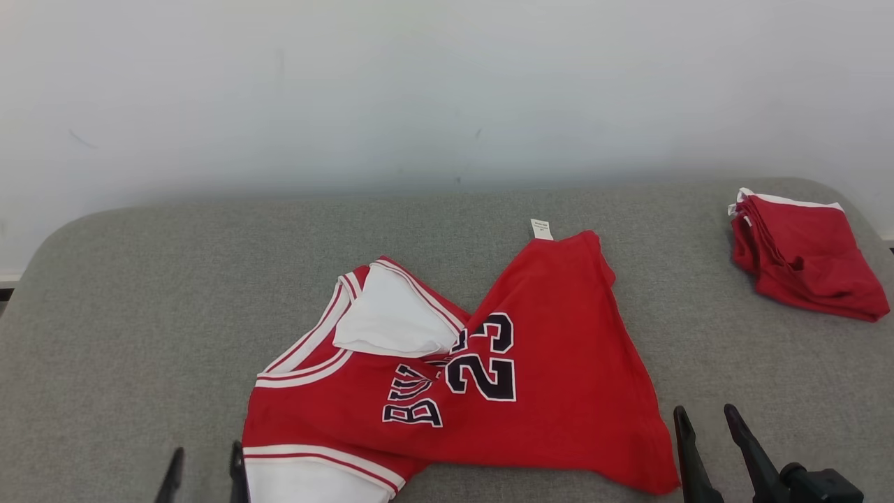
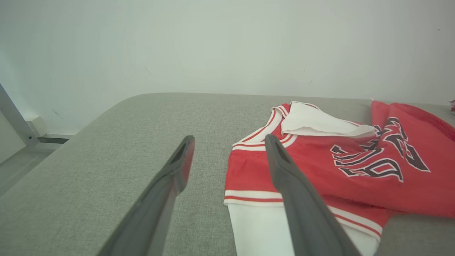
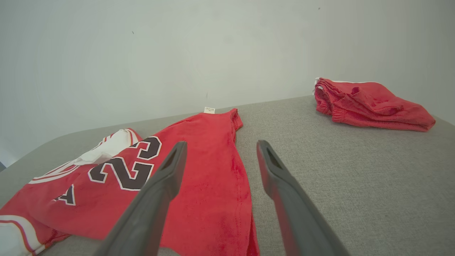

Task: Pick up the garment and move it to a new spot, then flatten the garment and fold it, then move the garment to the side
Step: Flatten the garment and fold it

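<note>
The grey fabric-covered tabletop (image 1: 140, 314) carries the red "23" jersey (image 1: 559, 349) rumpled, print up, at the middle of its front edge, and a folded red garment (image 1: 810, 258) near its far right corner. At the front edge, the left end effector (image 1: 207, 454) and right end effector (image 1: 704, 416) flank the jersey, both released and empty; a small white label (image 1: 541, 229) pokes from its far end

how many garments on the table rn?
2. A red jersey lies rumpled at the middle of the table, toward the near edge; a folded red bundle sits far right. The bundle may hold several pieces; cannot tell.
</note>
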Motion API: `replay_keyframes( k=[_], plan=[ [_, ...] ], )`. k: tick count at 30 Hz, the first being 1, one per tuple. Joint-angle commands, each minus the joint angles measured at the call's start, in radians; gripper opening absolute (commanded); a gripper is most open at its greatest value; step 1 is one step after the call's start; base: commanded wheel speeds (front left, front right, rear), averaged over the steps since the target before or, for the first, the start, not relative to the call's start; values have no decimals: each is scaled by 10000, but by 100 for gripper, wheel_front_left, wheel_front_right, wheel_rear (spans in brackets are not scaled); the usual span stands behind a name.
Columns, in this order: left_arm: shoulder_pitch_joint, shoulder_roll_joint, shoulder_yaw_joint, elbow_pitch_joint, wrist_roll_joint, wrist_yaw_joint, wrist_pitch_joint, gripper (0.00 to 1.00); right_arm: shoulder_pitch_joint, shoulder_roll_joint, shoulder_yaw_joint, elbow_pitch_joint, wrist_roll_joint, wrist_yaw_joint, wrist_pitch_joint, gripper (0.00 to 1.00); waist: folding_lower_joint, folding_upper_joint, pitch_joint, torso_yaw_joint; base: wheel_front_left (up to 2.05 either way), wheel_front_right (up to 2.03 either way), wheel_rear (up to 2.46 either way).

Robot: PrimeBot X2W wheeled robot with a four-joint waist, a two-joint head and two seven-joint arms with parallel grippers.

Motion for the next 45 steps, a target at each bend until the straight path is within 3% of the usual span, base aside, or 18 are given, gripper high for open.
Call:
replay_keyframes(
  k=[1,14,28,29,30,31,32,34,45],
  plan=[
    [120,-21,-74,130,-38,-47,-30,100,26,-89,22,93,25,-28,-11,100,0,0,5,-3,0,0,0],
    [-240,-23,-1054,2965,-418,-266,-26,100,-335,-438,428,2560,47,-28,15,100,0,0,228,58,0,0,0],
    [-1222,-34,-1699,5192,-969,-421,-16,100,-1731,-317,1423,5071,251,-28,-4,100,0,0,603,132,0,0,0],
    [-1302,-34,-1726,5371,-1061,-429,3,100,-1858,-302,1452,5203,307,-28,-5,37,0,0,625,128,0,0,0],
    [-1380,-35,-1778,5545,-1120,-435,20,100,-1977,-294,1511,5336,350,-28,-5,2,0,0,641,126,0,0,0],
    [-1474,-37,-1819,5671,-1233,-442,27,74,-2084,-296,1551,5387,375,-28,-5,0,0,0,651,126,0,0,0],
    [-1546,-39,-1875,5798,-1360,-447,32,37,-2171,-306,1569,5421,438,-28,-6,0,0,0,653,126,0,0,0],
    [-1646,-61,-2017,6004,-1550,-435,38,0,-2235,-363,1600,5450,495,-28,-7,0,0,0,634,123,0,0,0],
    [-1348,117,-2090,5249,-1787,-429,2,0,-1882,-431,1394,4368,734,-28,-9,0,0,0,553,96,0,0,0]
  ],
)
